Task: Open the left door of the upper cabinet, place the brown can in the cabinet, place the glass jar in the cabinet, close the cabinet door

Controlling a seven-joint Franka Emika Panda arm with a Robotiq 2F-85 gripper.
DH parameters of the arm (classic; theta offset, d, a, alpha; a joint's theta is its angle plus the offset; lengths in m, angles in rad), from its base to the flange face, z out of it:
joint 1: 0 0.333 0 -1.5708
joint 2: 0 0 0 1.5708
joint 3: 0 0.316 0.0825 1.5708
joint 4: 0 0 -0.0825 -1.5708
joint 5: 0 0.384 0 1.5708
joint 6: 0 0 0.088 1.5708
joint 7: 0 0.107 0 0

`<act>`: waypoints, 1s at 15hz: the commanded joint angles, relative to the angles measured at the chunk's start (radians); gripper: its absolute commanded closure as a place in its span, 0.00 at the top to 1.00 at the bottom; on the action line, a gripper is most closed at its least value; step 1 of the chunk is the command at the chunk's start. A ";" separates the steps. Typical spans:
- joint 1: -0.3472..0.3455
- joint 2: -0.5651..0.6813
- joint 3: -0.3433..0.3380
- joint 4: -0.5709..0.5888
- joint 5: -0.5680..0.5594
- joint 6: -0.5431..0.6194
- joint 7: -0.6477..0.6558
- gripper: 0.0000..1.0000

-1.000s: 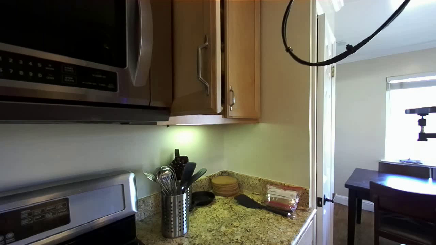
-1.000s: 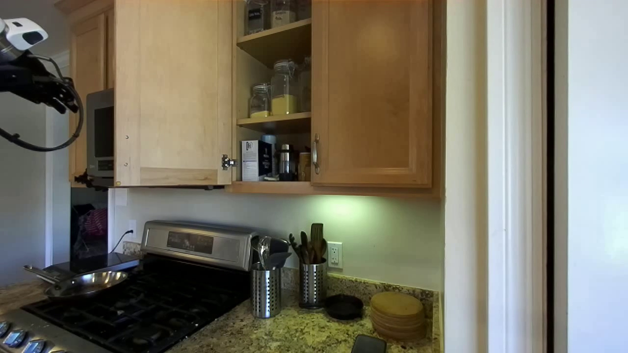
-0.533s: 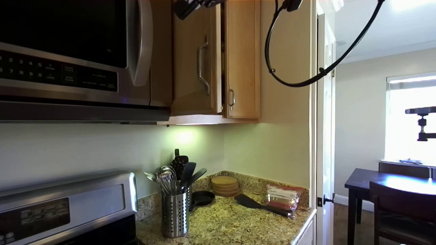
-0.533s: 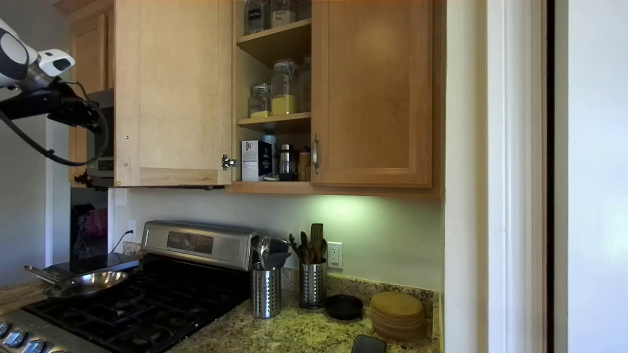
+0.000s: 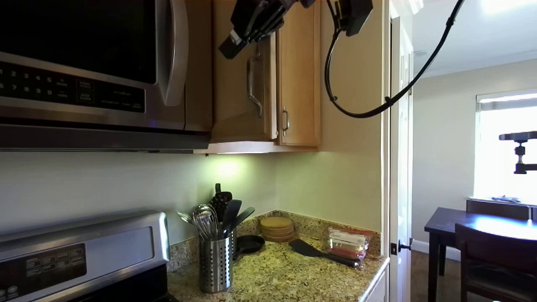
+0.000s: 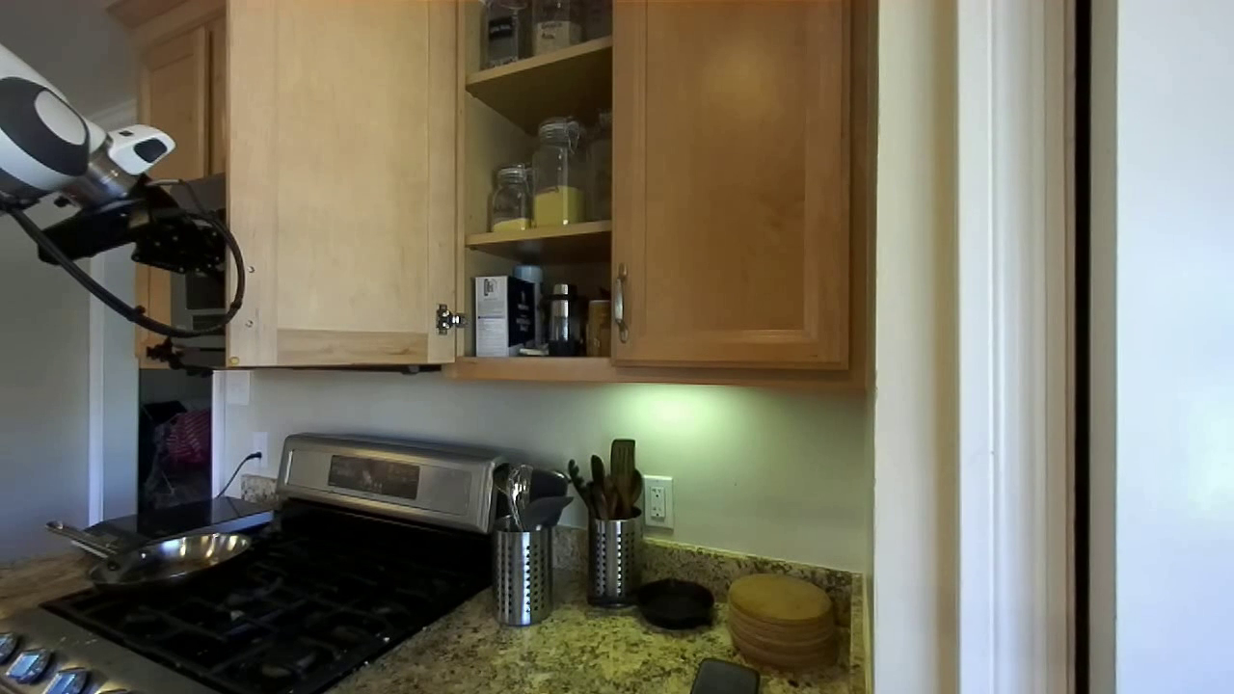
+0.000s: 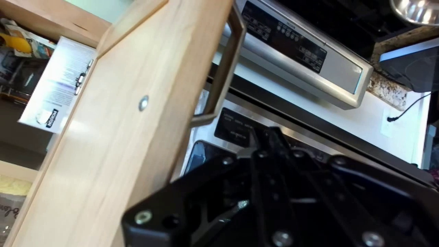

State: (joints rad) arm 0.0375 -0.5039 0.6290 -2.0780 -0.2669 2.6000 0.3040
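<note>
The left door [image 6: 347, 193] of the upper cabinet [image 6: 530, 368] stands wide open; it also shows in an exterior view [image 5: 235, 96] and the wrist view [image 7: 113, 137]. Its silver bar handle [image 7: 223, 75] is on the outer face. My gripper [image 5: 230, 46] is at that outer face, above and beside the handle; its fingertips [image 7: 264, 133] are together with nothing between them. Whether it touches the door is unclear. An orange-brown cylinder, apparently the brown can [image 6: 598, 328], stands on the bottom shelf, partly behind the matching door. A slim jar, possibly the glass jar [image 6: 563, 318], stands beside it.
The matching door [image 6: 733, 193] is shut. A steel microwave [image 5: 172, 54] is close beside the open door. The bottom shelf also holds a white box [image 6: 496, 313]. Below are the stove [image 6: 289, 578], utensil holders [image 6: 523, 578] and a pan [image 6: 174, 559].
The arm has moved down and in toward the open left door, bringing the gripper to its outer face. The door has swung slightly toward closed.
</note>
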 commanded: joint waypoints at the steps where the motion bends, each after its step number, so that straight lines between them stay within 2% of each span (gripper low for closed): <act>1: -0.009 -0.071 -0.038 -0.089 -0.036 -0.016 0.026 0.08; 4: -0.011 -0.120 -0.077 -0.161 -0.049 -0.021 0.012 0.08; 7: -0.023 -0.182 -0.151 -0.269 -0.076 -0.022 -0.003 0.08; 12: -0.164 -0.182 -0.254 -0.446 -0.216 0.091 -0.009 0.08; 15: -0.228 -0.145 -0.297 -0.499 -0.253 0.190 -0.029 0.08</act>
State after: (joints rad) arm -0.1416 -0.6474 0.3680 -2.5090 -0.4770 2.6914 0.2946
